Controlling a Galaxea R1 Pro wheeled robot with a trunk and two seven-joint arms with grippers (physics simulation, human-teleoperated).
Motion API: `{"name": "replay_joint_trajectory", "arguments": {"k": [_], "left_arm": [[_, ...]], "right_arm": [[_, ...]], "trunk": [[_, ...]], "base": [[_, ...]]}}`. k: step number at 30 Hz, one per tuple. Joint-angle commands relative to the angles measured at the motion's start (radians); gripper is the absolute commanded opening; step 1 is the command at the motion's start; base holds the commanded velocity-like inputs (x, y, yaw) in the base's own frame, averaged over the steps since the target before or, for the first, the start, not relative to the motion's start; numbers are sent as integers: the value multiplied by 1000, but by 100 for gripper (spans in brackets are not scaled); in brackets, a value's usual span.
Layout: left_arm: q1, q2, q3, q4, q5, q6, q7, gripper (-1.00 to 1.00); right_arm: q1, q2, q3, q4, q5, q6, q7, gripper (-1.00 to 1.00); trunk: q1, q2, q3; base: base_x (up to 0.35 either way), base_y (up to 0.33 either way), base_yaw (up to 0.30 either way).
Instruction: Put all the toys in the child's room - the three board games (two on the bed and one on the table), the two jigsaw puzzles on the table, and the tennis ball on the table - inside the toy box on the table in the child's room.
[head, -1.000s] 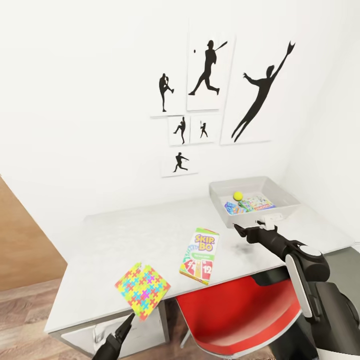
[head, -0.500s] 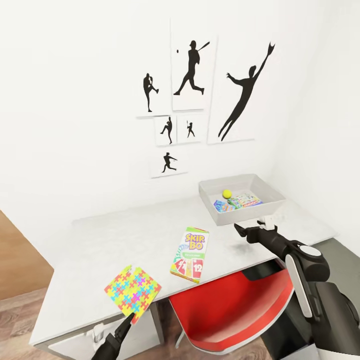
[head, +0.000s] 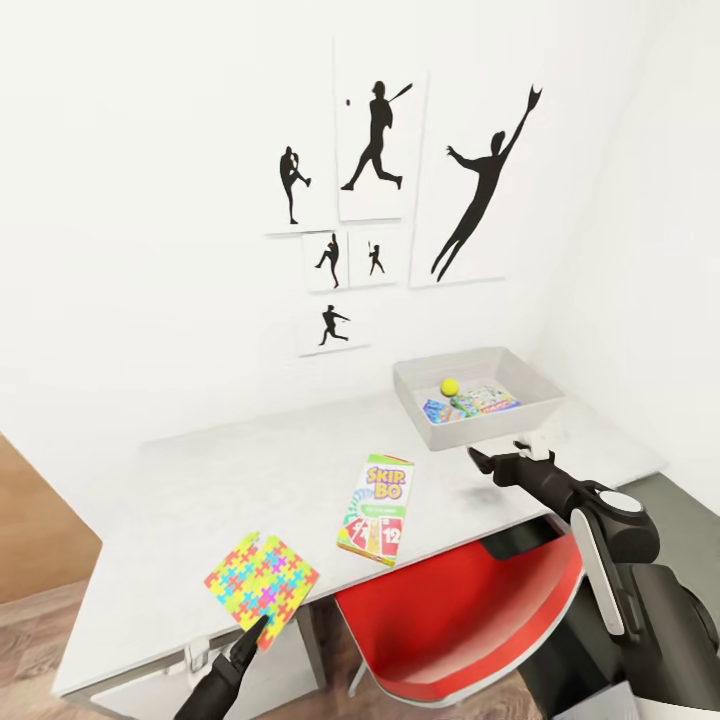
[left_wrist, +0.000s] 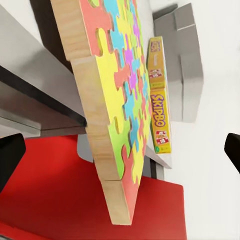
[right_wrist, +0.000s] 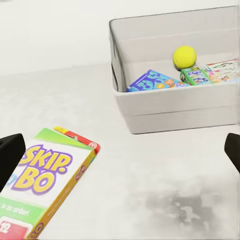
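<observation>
Two game boxes (right_wrist: 150, 80) plus tennis ball (right_wrist: 184, 56) inside toy box (right_wrist: 165, 107); both grippers' fingers apart, empty.

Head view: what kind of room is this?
Likely a child's bedroom or playroom: black athlete silhouette pictures on the white wall, a white desk with a SKIP BO game and jigsaw puzzle on it, a grey toy box holding a tennis ball.

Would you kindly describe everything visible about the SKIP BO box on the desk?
The SKIP BO box is a flat rectangular printed box with a white upper face with green bands, yellow-purple lettering, red panels below showing the number 12, and yellow-orange edges. It lies flat, face up, on the white table, near its front edge above the red chair, between the jigsaw puzzle and the toy box. Nothing else touches it.
</observation>
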Motion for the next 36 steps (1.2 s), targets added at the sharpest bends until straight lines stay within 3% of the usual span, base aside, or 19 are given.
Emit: {"name": "replay_joint_trajectory", "arguments": {"k": [1, 13, 14, 24, 36], "left_arm": [[-1, 0, 1, 0, 6, 10, -4, 100], [-1, -3, 1, 1, 8, 3, -5, 100], [-1, -4, 1, 1, 8, -1, -6, -100], [-3, -11, -6, -9, 2, -7, -12, -100], [-3, -12, -15, -64, -3, -8, -86, -100]], "right_arm": [[-1, 0, -1, -1, -5, 7, 2, 100], [-1, 0, -1, -1, -5, 6, 2, 100], [-1, 0, -1, -1, -4, 6, 2, 100], [-1, 0, -1, -1, -4, 6, 2, 100], [1, 0, -1, -1, -4, 5, 2, 100]], "trunk": [[0, -2, -2], [0, -2, -2], [0, -2, -2], [0, -2, -2], [0, -2, -2]], "base": [[0, 0, -168], [0, 0, -74], [0, 0, -5], [0, 0, -1], [0, 0, 0]]}}
